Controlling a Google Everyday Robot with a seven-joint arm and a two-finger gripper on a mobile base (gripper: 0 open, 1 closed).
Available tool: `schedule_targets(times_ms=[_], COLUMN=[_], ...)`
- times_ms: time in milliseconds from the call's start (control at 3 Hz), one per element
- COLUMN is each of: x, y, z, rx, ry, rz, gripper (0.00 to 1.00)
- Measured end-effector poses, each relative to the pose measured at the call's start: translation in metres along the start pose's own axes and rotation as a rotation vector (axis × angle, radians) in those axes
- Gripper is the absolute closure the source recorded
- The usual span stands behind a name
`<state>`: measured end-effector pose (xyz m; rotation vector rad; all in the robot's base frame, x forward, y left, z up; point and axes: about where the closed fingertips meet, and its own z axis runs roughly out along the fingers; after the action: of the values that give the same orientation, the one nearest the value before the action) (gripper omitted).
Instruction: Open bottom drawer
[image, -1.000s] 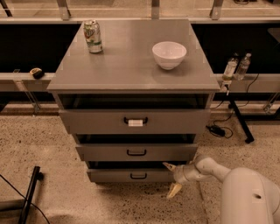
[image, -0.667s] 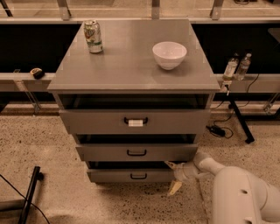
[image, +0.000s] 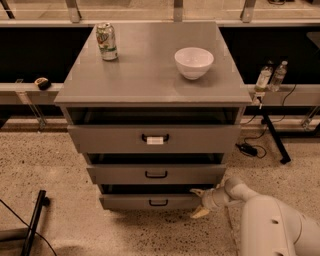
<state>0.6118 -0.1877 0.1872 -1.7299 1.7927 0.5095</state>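
Camera view, cabinet (image: 155, 137) as landmark. Bottom drawer (image: 135, 202): lowest of three, with a dark gap above its front and open speckled floor (image: 100, 235) before it. Gripper (image: 198, 202): at the drawer's right edge. We see its fingers spread, one above and one below the front's corner, not clamped. Cabinet top: can (image: 107, 41), bowl (image: 193, 62). Black stand (image: 32, 225) lies left of the cabinet.

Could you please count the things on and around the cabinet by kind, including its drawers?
Drawers: 3, namely top drawer, middle drawer, bottom drawer
Can: 1
Bowl: 1
Bottles: 2
End effector: 1, open at the bottom drawer's right end
Total: 8
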Motion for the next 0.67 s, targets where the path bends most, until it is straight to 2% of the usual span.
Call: schedule_targets(times_ms=[333,667], x=[-0.002,-0.021], y=[0.000,0.019], z=[-0.003,-0.012], rx=[0.000,-0.033], ry=[0.000,-0.014], rz=[0.000,-0.070], gripper=[0.34,0.34])
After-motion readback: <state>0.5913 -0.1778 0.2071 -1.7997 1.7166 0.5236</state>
